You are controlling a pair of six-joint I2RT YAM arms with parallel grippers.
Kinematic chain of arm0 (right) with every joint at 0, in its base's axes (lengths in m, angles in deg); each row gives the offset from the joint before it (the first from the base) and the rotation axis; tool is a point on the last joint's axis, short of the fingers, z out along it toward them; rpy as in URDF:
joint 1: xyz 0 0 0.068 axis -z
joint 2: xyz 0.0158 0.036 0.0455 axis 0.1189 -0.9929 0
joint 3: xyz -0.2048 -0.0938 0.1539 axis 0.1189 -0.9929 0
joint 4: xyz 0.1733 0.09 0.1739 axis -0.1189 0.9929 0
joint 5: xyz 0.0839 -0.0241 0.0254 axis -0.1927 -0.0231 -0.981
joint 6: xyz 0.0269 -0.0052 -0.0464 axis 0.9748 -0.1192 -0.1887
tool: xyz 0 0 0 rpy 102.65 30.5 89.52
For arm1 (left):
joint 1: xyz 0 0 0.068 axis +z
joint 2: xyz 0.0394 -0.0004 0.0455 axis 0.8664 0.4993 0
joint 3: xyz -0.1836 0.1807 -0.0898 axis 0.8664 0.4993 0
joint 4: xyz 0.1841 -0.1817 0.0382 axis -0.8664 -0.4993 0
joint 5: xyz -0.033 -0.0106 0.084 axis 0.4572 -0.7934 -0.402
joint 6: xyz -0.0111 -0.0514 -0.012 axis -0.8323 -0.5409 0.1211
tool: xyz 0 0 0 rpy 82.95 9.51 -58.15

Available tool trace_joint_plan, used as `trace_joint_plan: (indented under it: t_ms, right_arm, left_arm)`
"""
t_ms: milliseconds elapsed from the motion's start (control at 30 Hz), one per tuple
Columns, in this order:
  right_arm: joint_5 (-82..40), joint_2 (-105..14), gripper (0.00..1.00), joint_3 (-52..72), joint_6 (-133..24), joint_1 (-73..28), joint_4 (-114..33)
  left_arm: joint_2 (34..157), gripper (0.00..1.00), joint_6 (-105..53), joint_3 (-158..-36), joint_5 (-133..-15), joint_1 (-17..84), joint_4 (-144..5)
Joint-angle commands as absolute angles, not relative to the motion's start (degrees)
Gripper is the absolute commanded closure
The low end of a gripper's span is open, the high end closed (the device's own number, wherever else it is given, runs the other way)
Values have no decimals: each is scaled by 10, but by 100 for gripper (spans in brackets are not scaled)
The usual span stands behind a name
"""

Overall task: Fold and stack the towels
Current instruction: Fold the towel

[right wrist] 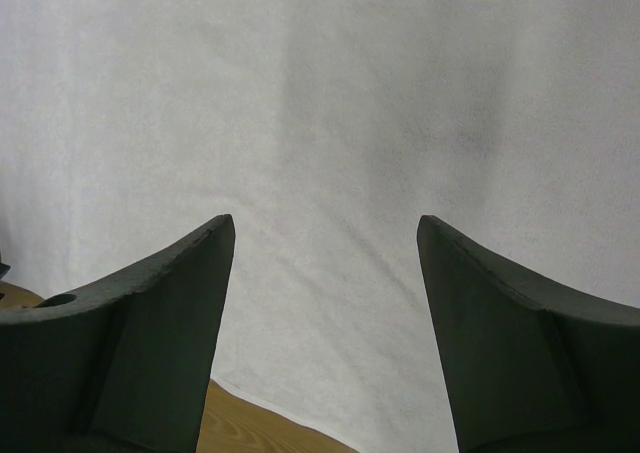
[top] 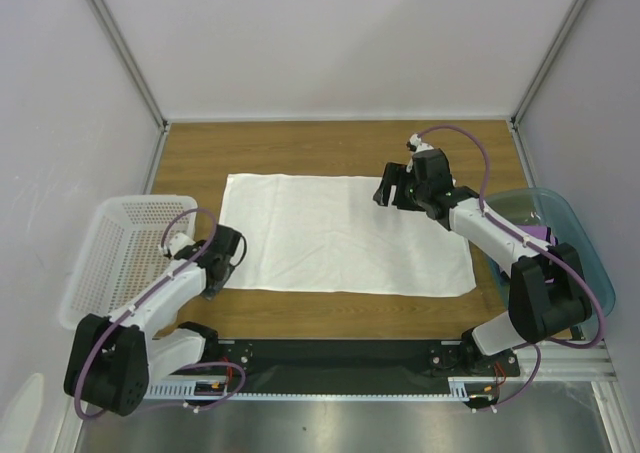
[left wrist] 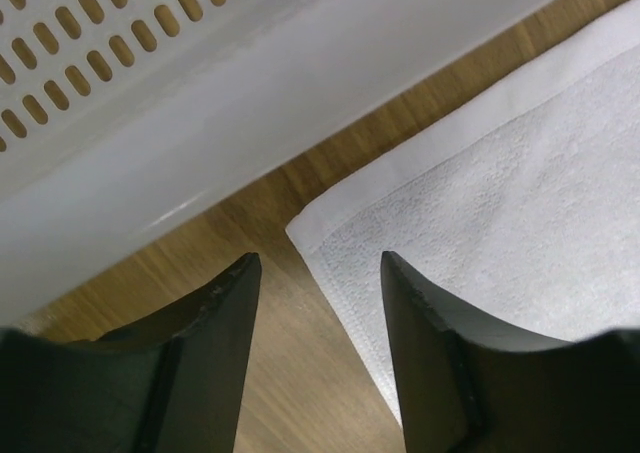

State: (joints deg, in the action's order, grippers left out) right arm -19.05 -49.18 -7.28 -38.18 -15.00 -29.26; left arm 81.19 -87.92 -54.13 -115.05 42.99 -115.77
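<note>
The large white towel (top: 345,233) lies spread flat on the wooden table. My left gripper (top: 218,278) is open and low over the towel's near-left corner. In the left wrist view that corner (left wrist: 330,228) lies just ahead of the open gripper (left wrist: 320,268), with one fingertip (left wrist: 420,303) over the cloth. My right gripper (top: 387,190) is open above the towel's far-right part. In the right wrist view the towel (right wrist: 330,103) fills the frame behind the open, empty gripper (right wrist: 325,228). A bit of purple cloth (top: 541,235) shows in the teal bin. The navy towel is not visible.
The white perforated basket (top: 115,258) stands at the left, right beside my left gripper; its wall (left wrist: 200,93) fills the top of the left wrist view. The translucent teal bin (top: 575,243) stands at the right edge, partly behind my right arm. Bare wood (top: 300,143) lies beyond the towel.
</note>
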Motion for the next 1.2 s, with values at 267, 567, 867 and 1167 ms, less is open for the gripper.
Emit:
trace_joint_plan:
  t_ms: [267, 567, 867, 1167]
  right_arm:
    - [-188, -468, 21, -72, -395, -136, -282]
    - [-193, -461, 21, -71, -401, -120, -274]
    - [-192, -448, 21, -72, -404, -103, -262]
    - [-231, -444, 22, -78, -382, -106, -280]
  left_arm:
    - [896, 49, -955, -568, -1197, 441, -1188]
    - [934, 60, -970, -581, -1213, 441, -1176]
    - [926, 81, -975, -556, -1208, 441, -1129]
    - [853, 100, -911, -586, -1249, 431, -1129]
